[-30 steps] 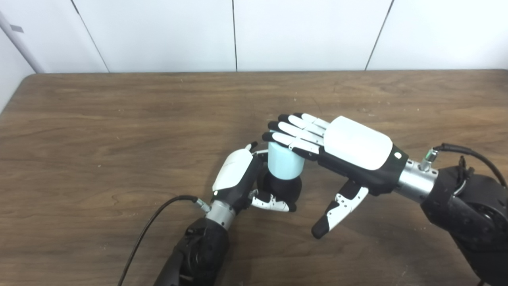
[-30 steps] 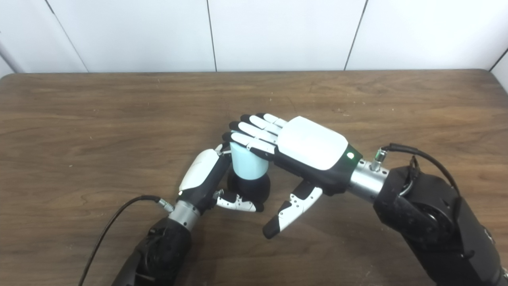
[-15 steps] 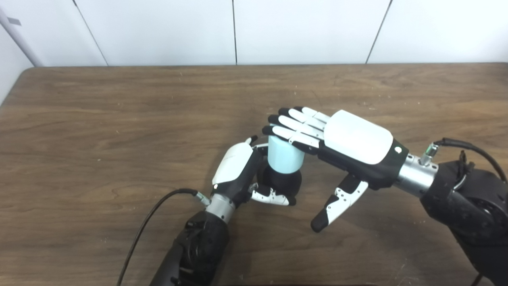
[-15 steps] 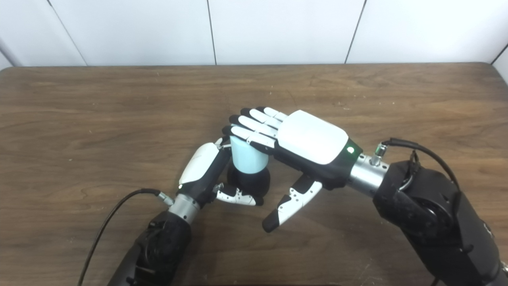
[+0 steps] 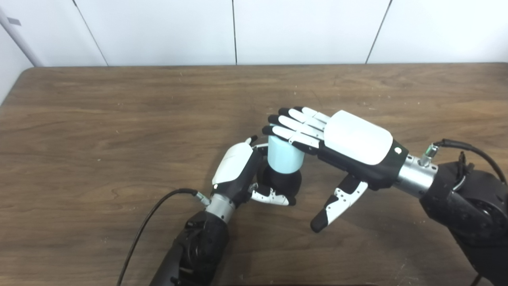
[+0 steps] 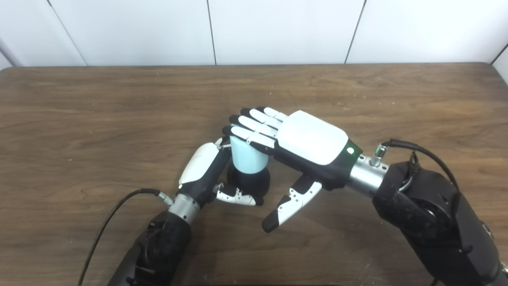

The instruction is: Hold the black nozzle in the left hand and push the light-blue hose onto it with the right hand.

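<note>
Our work lies on a brown wooden table (image 5: 99, 119) that fills most of the view, with white wall panels (image 5: 158, 31) behind its far edge.

Our right hand (image 5: 349, 149) reaches in from the right, palm down and flat. Its fingers (image 5: 291, 127) are stretched out straight and side by side, resting on the top rim of the light-blue hose, while the thumb (image 5: 337, 204) hangs down apart from them and points at the table. This hand grips nothing; it only lies against the hose from above.

Our left hand (image 5: 238, 171) comes up from the bottom edge, turned on its side with its white back toward the left. It is wrapped around the black nozzle, its thumb (image 5: 272, 197) crossing the front of the nozzle's base. The other fingers pass behind and we see only a tip of them beside the hose.

The light-blue hose (image 5: 283, 155) is a short upright tube near the middle of the table, seated on top of the black nozzle (image 5: 283, 183), whose rounded dark body shows just below it. How far the hose has gone on we cannot tell.

A black cable (image 5: 154, 214) runs from the left wrist toward the bottom edge.
</note>
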Controlling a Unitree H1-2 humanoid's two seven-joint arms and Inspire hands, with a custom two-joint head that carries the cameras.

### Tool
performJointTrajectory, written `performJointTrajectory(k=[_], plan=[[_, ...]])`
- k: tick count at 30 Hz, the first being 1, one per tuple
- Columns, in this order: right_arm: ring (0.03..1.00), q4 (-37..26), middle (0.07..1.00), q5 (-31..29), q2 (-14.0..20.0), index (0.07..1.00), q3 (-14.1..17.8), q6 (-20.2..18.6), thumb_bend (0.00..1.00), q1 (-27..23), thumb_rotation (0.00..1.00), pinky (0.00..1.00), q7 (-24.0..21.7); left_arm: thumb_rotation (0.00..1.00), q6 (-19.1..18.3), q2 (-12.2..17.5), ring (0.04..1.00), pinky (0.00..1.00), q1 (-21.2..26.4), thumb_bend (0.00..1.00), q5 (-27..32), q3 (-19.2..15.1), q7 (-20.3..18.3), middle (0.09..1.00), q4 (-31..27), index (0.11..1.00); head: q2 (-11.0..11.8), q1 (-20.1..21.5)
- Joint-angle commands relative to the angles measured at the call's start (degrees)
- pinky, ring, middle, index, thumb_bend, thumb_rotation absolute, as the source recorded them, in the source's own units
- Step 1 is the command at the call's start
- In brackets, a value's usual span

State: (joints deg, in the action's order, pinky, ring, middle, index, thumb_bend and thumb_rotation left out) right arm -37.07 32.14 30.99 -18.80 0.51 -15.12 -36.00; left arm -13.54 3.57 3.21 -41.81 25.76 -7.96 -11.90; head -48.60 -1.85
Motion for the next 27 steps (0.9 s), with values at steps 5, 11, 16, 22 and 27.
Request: performJointTrajectory(k=[5,11,16,22,27], plan=[[1.000,2.5,0.991,0.6,1.9,0.962,-2.5,0.2,0.72,2.0,1.00,1.00,-4.4,0.00,-3.9,1.3,0.722,1.00,-1.6,0.52,-1.3,0.3,-3.2,0.482,2.0,0.503,0.0,-0.1],[1.000,2.7,0.990,0.6,1.8,0.963,-2.8,0.2,0.72,2.3,1.00,1.00,-4.3,0.00,-3.8,1.4,0.722,1.00,-1.6,0.52,-1.2,0.2,-3.0,0.482,2.2,0.503,0.0,-0.1],[1.000,2.9,0.990,0.7,1.9,0.964,-3.0,0.3,0.72,2.4,1.00,1.00,-4.3,0.00,-3.8,1.3,0.722,1.00,-1.5,0.52,-1.3,0.2,-3.0,0.482,2.3,0.502,0.0,-0.1],[1.000,3.1,0.989,0.9,2.0,0.964,-3.5,0.3,0.72,2.7,1.00,1.00,-4.0,0.00,-3.9,1.3,0.726,1.00,-1.6,0.52,-1.4,0.3,-3.0,0.482,2.1,0.502,0.0,-0.3],[1.000,3.7,0.989,1.1,2.1,0.965,-3.8,0.7,0.72,2.7,1.00,1.00,-3.6,0.00,-3.9,1.3,0.726,1.00,-1.5,0.52,-1.3,0.2,-3.1,0.482,2.1,0.502,0.2,-0.3]])
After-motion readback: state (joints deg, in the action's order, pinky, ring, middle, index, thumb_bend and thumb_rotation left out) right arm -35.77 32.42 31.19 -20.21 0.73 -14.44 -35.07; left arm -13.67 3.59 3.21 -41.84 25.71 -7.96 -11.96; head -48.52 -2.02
